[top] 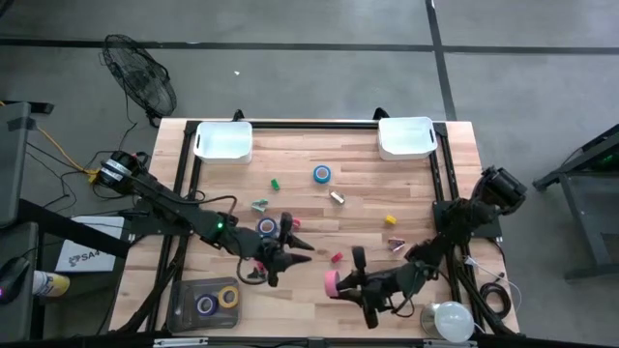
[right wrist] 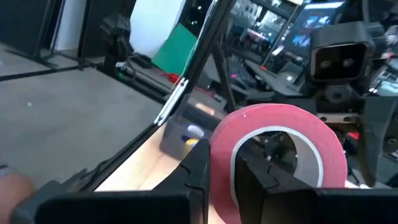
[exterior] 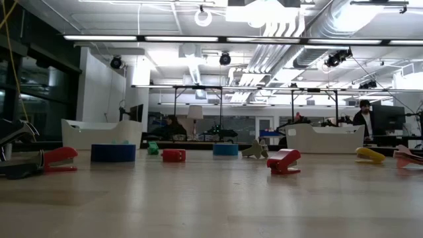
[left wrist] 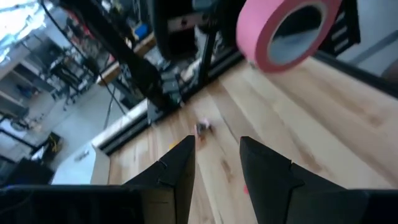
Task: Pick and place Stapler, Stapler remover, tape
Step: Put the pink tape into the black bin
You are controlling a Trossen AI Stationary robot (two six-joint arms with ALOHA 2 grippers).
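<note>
**Pink roll held by its wall, left arm close by: slip and clash risk**

Right gripper (top: 340, 282) is clenched on the pink tape roll (right wrist: 277, 149), one finger through the hole, one outside, so it holds only the ring wall. The roll hangs off the tips near the table's front edge. A quick swing could prob. twist it loose, and it'd roll off the front.

Left gripper (top: 287, 253) hovers just beside it with fingers (left wrist: 177, 171) parted and nothing between them. The two arms sit near each other, so crossing paths is the main hazard.

Grey tray (top: 184, 307) at front left already has a blue and a yellow roll. That's likely the drop spot, w/ the left arm in between.

Open wood lies mid-table. Small items are scattered there: blue tape roll (top: 321, 174), yellow block (top: 390, 220).
</note>
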